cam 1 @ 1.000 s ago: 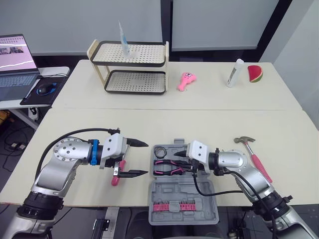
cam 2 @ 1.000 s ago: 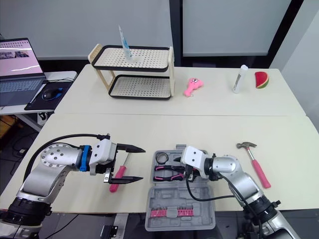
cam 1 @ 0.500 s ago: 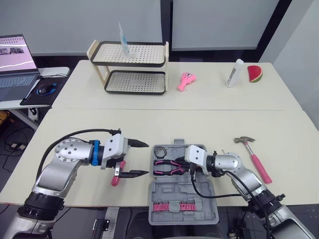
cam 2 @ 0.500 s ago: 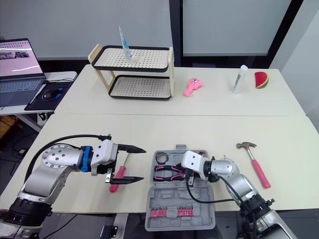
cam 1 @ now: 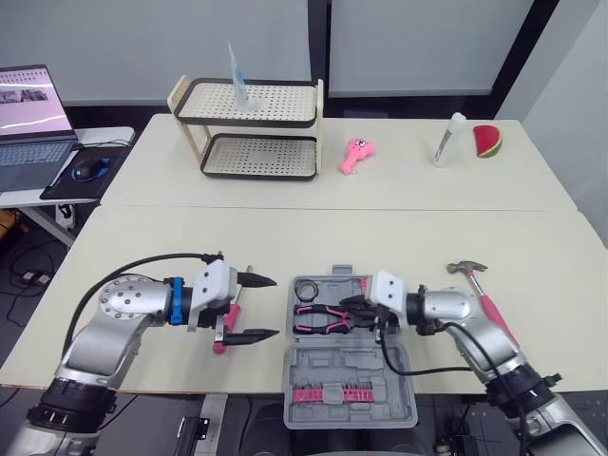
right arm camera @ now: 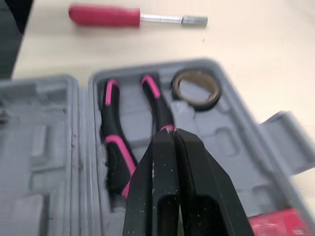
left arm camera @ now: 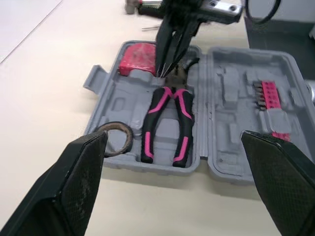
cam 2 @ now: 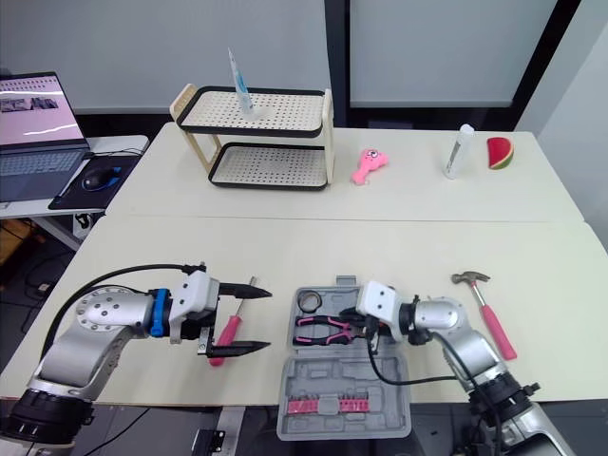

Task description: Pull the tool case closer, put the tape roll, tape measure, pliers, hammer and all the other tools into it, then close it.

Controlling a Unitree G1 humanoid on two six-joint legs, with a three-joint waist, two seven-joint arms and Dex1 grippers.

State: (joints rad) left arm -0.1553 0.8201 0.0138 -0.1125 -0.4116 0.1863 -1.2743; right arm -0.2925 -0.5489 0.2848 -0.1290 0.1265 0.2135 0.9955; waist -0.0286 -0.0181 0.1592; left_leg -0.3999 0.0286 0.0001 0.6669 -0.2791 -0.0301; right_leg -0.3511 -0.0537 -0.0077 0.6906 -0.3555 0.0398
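Right pincer (cam 1: 348,304) closed, empty, above my grey plastic tool case (cam 1: 389,385); pink-handled hammer (cam 2: 492,323) lies rightward, handle toward front edge of surface (cam 1: 285,242)

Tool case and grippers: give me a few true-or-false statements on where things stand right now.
1. The pliers lie in the open tool case. True.
2. The tape roll is outside the case. False: it sits in the case, beside the pliers' handles.
3. The hammer lies on the table, right of the case. True.
4. The left gripper is shut on the screwdriver. False: it is open; the screwdriver lies on the table.
5. The right gripper is shut. True.
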